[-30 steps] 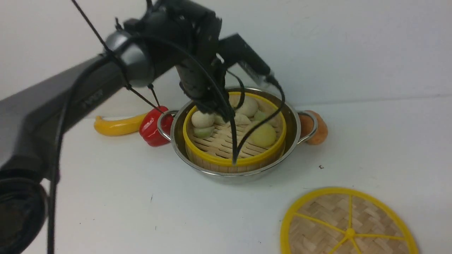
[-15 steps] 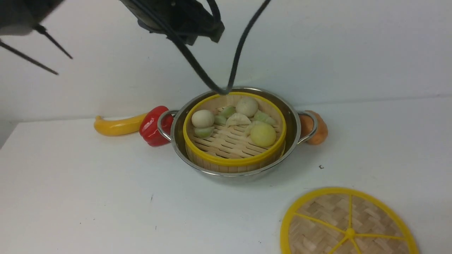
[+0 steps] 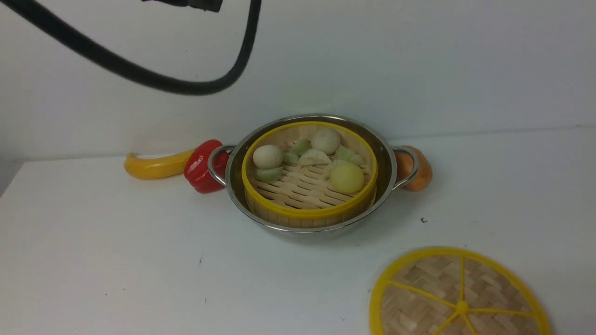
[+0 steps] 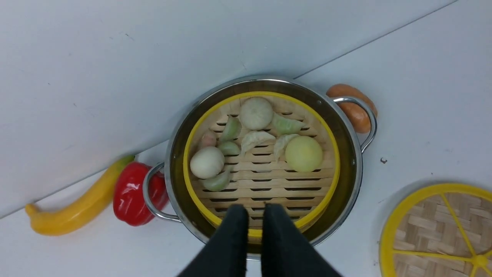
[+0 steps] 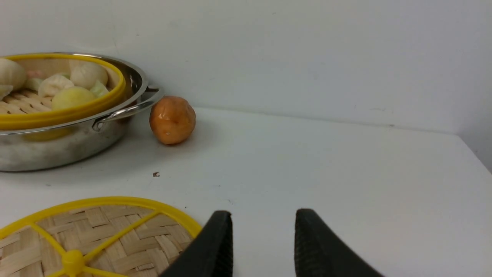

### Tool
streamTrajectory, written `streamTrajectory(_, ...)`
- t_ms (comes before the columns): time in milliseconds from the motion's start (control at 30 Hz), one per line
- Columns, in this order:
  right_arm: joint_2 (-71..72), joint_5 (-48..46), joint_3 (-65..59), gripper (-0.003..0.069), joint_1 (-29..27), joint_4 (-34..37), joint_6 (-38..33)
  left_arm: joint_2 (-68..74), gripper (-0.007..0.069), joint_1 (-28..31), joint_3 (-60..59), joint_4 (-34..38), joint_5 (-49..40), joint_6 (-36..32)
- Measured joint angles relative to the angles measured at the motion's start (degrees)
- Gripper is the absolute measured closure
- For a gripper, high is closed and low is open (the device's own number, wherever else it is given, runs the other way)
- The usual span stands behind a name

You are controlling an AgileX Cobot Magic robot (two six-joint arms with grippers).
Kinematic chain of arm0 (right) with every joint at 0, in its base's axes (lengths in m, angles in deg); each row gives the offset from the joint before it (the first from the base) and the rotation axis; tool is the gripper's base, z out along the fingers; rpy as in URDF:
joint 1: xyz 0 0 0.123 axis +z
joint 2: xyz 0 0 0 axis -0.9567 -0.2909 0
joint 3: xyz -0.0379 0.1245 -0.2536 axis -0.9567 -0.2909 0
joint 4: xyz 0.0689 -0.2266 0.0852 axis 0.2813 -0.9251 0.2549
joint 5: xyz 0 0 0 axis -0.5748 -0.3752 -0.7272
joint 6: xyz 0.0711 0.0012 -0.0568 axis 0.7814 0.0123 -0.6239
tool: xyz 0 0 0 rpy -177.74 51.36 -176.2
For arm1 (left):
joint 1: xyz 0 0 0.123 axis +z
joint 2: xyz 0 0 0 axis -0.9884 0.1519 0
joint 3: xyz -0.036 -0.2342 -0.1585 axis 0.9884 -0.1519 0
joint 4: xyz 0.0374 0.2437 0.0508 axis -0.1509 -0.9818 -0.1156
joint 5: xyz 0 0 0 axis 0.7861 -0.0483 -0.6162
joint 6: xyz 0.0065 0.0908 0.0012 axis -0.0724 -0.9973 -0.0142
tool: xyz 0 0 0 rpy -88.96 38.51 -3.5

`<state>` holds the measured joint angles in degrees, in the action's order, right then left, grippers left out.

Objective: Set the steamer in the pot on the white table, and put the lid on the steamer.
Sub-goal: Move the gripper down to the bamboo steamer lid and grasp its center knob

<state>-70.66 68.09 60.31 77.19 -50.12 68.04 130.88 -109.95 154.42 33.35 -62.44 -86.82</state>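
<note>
The steamer (image 3: pixel 298 188), a yellow-rimmed bamboo basket holding toy buns and dumplings, sits inside the shiny pot (image 3: pixel 386 163) on the white table (image 3: pixel 139 256). The lid (image 3: pixel 458 298), a flat woven disc with yellow spokes, lies on the table near the front right. In the left wrist view, my left gripper (image 4: pixel 255 209) hangs high above the steamer's (image 4: pixel 261 177) near rim, fingers almost together and empty. My right gripper (image 5: pixel 263 215) is well above the table, short of the lid, open with nothing between its fingers. Neither gripper shows in the front view.
A yellow banana (image 3: pixel 156 166) and a red pepper (image 3: pixel 201 167) lie against the pot's left handle. An orange round toy (image 3: pixel 416 170) sits behind the right handle. A black cable (image 3: pixel 186 86) loops across the top. The wall stands close behind the pot.
My left arm has risen from the steamer and left the front view, only its cable remaining. Its fingers have closed. The steamer stays in the pot; the lid has not moved.
</note>
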Motion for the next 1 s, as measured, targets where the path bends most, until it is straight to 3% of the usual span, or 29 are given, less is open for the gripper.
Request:
streamTrajectory(400, 0.0, 0.0, 0.0, 0.041, 0.0, 0.0, 0.0, -4.4, 0.0573, 0.0, -2.5, -2.5, 0.6, 5.9)
streamTrajectory(567, 0.0, 0.0, 0.0, 0.041, 0.0, 0.0, 0.0, -12.2, 0.0571, 1.3, -12.2, -5.3, 12.7, 3.9)
streamTrajectory(633, 0.0, 0.0, 0.0, 0.041, 0.0, 0.0, 0.0, -18.2, 0.0562, 4.5, -22.3, -4.8, 24.2, 2.9)
streamTrajectory(733, 0.0, 0.0, 0.0, 0.041, 0.0, 0.0, 0.0, -24.4, 0.0558, 9.6, -34.1, -3.1, 33.0, 2.5)
streamTrajectory(1000, 0.0, 0.0, 0.0, 0.041, 0.0, 0.0, 0.0, -47.6, 0.0526, 24.0, -68.4, 1.4, 46.3, 2.2)
